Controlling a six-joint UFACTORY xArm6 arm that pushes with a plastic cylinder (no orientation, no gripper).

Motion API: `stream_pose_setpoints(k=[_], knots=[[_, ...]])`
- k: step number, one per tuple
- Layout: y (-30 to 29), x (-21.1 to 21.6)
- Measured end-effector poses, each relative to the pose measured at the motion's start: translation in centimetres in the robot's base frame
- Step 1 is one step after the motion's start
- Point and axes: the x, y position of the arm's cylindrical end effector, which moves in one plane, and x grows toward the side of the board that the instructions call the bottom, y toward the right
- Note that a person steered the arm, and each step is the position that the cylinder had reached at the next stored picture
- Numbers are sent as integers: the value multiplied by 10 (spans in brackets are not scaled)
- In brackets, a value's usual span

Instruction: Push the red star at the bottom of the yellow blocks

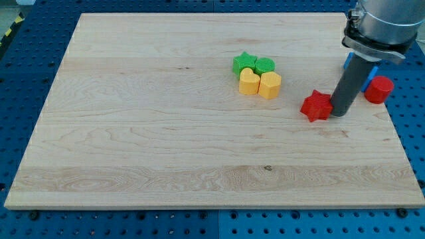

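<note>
— Where did the small red star-shaped block point(316, 105) lie?

— On the pale wooden board point(166, 146), right of and a little below the two yellow blocks point(259, 83), apart from them. My tip point(339, 113) stood against its right side, seemingly touching.

— Holding anything?

— No; a bare rod, nothing to open or close.

— And the step?

— The push looked under way. Next, I judged, drive it leftward, ending below the yellow pair.

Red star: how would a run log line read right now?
tip touching red star from view's right | yellow blocks to upper left, apart | star not yet below them
</note>
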Motion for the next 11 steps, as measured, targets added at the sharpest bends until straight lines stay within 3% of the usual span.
stream_pose_setpoints(k=[4, 7, 9, 11], knots=[[-6, 7], [-45, 17], [-7, 17], [5, -26]])
